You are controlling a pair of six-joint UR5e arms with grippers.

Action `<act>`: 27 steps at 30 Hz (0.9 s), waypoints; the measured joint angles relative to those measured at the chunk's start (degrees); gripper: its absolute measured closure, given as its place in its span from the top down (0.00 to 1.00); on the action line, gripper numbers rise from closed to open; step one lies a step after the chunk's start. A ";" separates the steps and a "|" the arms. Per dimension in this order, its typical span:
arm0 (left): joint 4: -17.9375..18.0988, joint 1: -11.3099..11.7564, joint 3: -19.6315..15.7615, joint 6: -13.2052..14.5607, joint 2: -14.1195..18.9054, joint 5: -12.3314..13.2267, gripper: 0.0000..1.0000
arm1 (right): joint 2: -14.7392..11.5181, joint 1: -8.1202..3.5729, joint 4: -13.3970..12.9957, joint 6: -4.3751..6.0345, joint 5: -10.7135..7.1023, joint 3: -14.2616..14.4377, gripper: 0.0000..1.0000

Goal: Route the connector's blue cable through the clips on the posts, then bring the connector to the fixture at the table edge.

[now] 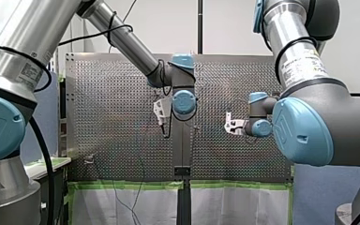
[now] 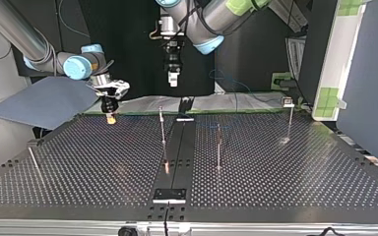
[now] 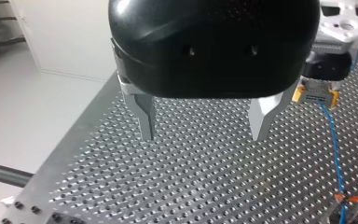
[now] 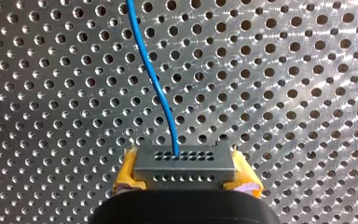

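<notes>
My right gripper [image 2: 110, 114] pinches the connector [image 4: 184, 163] between yellow pads, over the table [image 2: 285, 167] near its arm-side edge, toward the top view's left corner. The blue cable [image 4: 156, 84] runs from the connector out across the holes. My left gripper [image 3: 204, 123] hangs just beside it, fingers spread and holding nothing. The posts [image 2: 163, 125] stand well apart from the connector, but the cable already runs through the orange clip on one, so routing looks well under way. Next, the connector must travel to the fixture at the table edge. No container shows.
</notes>
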 joint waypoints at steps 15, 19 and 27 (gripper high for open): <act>1.05 0.29 -6.40 -0.58 6.40 0.22 1.00 | -3.15 -1.31 4.43 -0.68 2.12 -0.77 0.00; 2.60 0.82 -8.46 -0.89 8.45 1.42 1.00 | -4.68 -1.72 5.97 -0.72 2.25 -0.77 0.00; 6.43 2.01 -12.37 -3.06 12.36 4.30 1.00 | -8.90 -2.15 7.67 -0.58 2.19 -0.35 0.00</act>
